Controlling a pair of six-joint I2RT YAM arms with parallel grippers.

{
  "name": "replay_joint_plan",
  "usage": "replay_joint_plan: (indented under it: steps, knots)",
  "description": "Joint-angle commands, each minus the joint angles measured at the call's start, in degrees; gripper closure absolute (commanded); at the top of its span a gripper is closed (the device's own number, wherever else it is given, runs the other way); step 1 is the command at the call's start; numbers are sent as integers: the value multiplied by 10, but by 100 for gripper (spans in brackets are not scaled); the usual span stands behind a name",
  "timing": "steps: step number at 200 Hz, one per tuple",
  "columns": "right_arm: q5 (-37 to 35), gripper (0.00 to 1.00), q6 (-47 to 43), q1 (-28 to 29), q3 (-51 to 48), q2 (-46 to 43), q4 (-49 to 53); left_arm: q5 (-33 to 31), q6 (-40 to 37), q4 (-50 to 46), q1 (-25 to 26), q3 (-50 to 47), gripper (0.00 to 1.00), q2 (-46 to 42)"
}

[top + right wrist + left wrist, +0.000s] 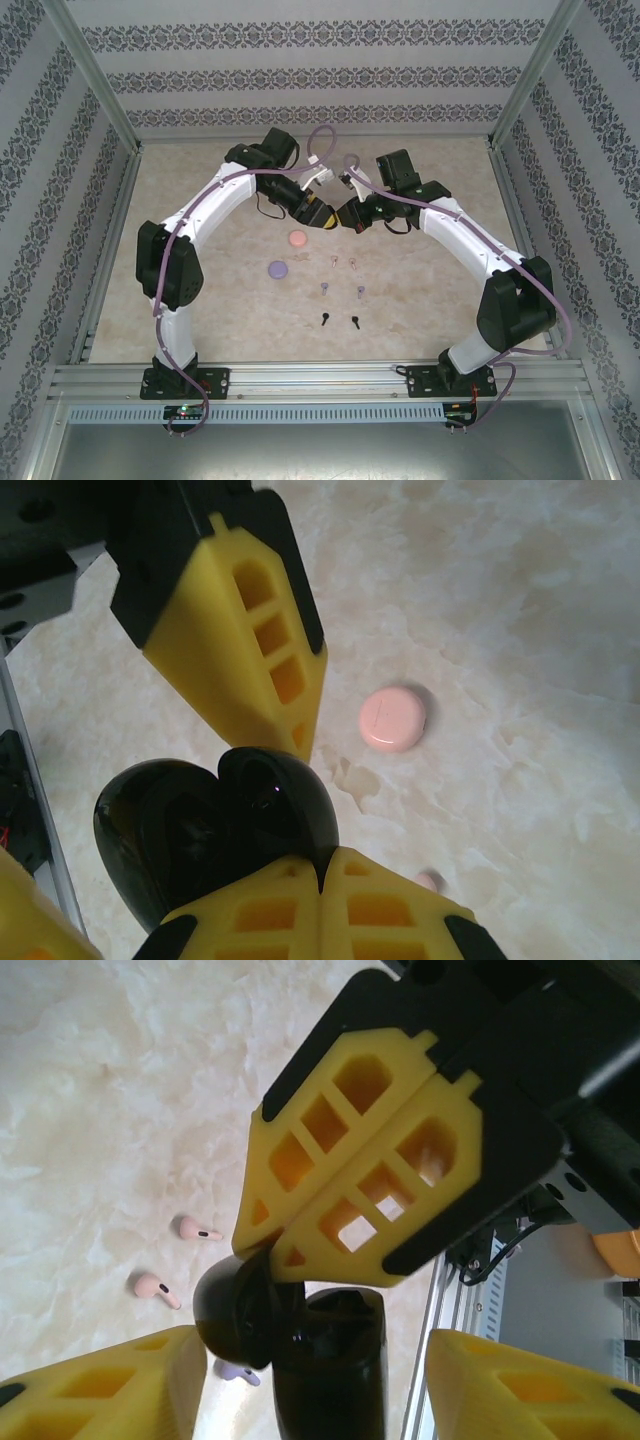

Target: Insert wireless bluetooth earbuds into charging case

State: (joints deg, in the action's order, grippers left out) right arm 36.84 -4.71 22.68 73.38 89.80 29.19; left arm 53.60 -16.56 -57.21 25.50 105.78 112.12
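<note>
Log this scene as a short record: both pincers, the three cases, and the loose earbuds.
black case: held between the two arms, looks hinged open
left pincer: open, fingers either side of the black case
right pincer: shut on the black case's rim
pink case: closed, on the table
lilac case: closed, on the table
earbuds: pink pair, lilac pair, black pair, all loose on the table
</note>
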Motion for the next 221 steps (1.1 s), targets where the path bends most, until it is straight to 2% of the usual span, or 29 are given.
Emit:
replay_joint_plan:
  steps: [1,121,173,181,195,221]
  knots:
    - [-3,100,-3,4,11,-5,0,21,-16,-2,7,9,46,8]
    - [-12,100,-3,4,3,-6,-8,39,-30,-12,6,7,72,7]
    - [-16,100,10,3,5,-12,-17,47,-29,-9,5,3,96,9]
    - [-20,92,16,1,6,-16,-19,47,-27,-6,5,0,100,7]
    - [-22,66,33,-9,0,-33,-24,46,-16,16,2,-16,100,-3]
    - [-7,54,81,-42,-42,-94,-37,49,38,121,-27,-90,100,-55]
